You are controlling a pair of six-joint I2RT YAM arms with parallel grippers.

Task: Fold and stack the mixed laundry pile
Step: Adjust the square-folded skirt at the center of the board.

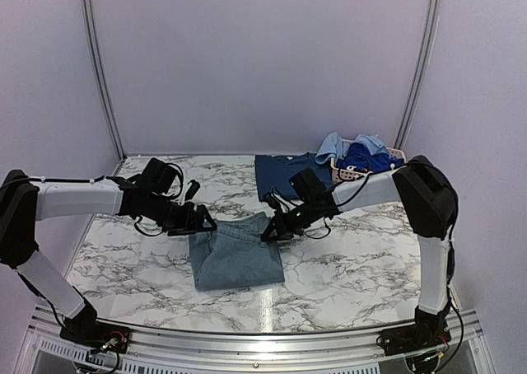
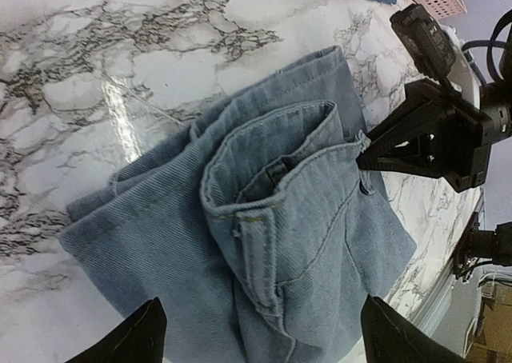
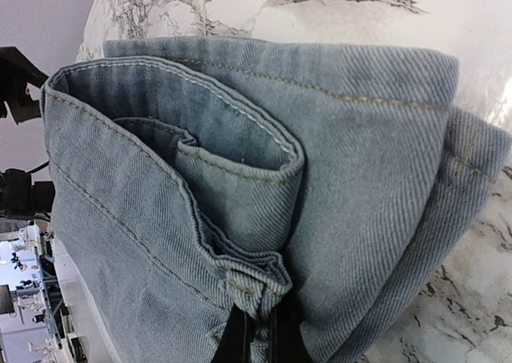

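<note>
Folded denim piece (image 1: 236, 254) lies mid-worktop (image 1: 346, 259).
Judged heavy, stiff and grippy. The right tool (image 2: 364, 147) pinches its thick waistband at the 1 o'clock corner, and the left tool (image 1: 206, 222) gapes at 11 o'clock. Seams should offer the surest hold.

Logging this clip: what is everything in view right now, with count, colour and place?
denim piece: 1, light blue, folded, centre of the table
shirt: 1, dark navy, lying at the far side, right of centre
pale-blue garment: 1, draped over the basket's left rim
bright-blue garment: 1, heaped in the basket
basket: 1, pink, perforated, far right corner
table: 1, white marble with grey veins, under everything
left gripper: 1, black, open, at the denim's far left corner
right gripper: 1, black, shut on the denim's far right edge
</note>
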